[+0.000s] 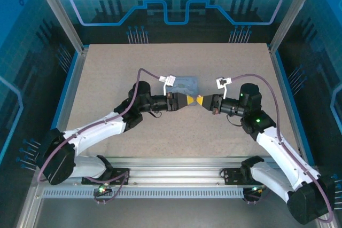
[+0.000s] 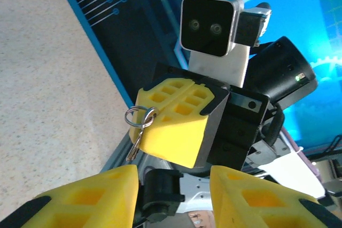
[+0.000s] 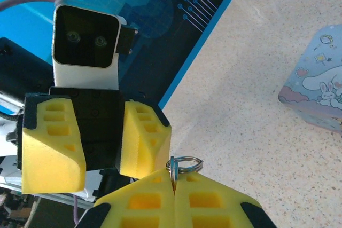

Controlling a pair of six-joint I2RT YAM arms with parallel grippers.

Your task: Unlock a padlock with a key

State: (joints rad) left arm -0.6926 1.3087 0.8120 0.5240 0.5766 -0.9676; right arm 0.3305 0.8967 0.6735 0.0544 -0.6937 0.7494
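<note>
Near the middle of the table (image 1: 107, 78), the left gripper (image 1: 186, 101) and the right gripper (image 1: 201, 101) meet almost tip to tip. Just behind them, toward the far edge, lies a pale blue tin (image 1: 185, 84). The right wrist view shows its print, a white long-eared cartoon rabbit among small hearts and stars; any lettering is too small to read. White cameras are mounted by both wrists, and any text on them is also too small to read from above.

The right gripper is clamped shut, its yellow pads (image 3: 160, 201) pressed together on the key (image 2: 134, 145). In the left wrist view the thin silvery blade hangs off the tip below a split ring (image 2: 140, 117). In the right wrist view that ring stands just past the seam of the pads. The left gripper is open, its yellow fingers (image 2: 91, 201) spread apart and holding nothing. It faces the key from close by without touching it.

From above, the bulk of the two grippers hides the key and ring. Each wrist view looks straight at the other arm's camera housing (image 2: 208, 25), a dark lens plate on a white block. Blue circuit-patterned panels (image 1: 176, 4) wall the table on three sides. A slotted metal rail (image 1: 176, 185) runs along the near edge between the arm bases.
</note>
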